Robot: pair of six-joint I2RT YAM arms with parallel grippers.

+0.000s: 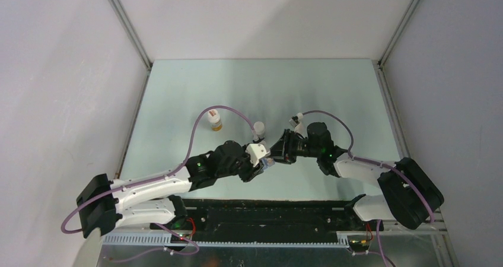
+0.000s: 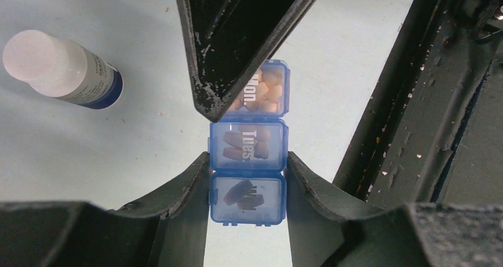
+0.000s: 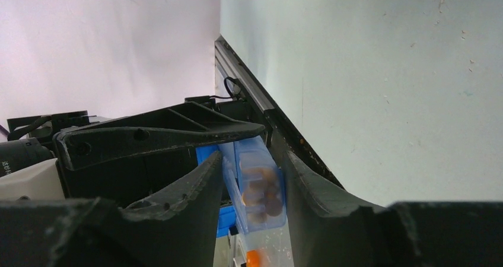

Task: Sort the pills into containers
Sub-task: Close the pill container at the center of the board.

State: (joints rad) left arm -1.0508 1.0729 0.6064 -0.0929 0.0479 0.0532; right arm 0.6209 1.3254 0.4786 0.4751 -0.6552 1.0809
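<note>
Left gripper pinches box sides, likely to steady it, while right gripper straddles the Mon end; clamped or loose, cannot tell.

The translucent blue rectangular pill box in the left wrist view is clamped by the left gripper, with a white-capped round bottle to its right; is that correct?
Not quite: the left wrist view shows the white-capped round bottle left of the blue pill box, which the left gripper does clamp.

The blue pill box reads "Tues." on one compartment and a half-hidden "Mon." on the next.
</note>
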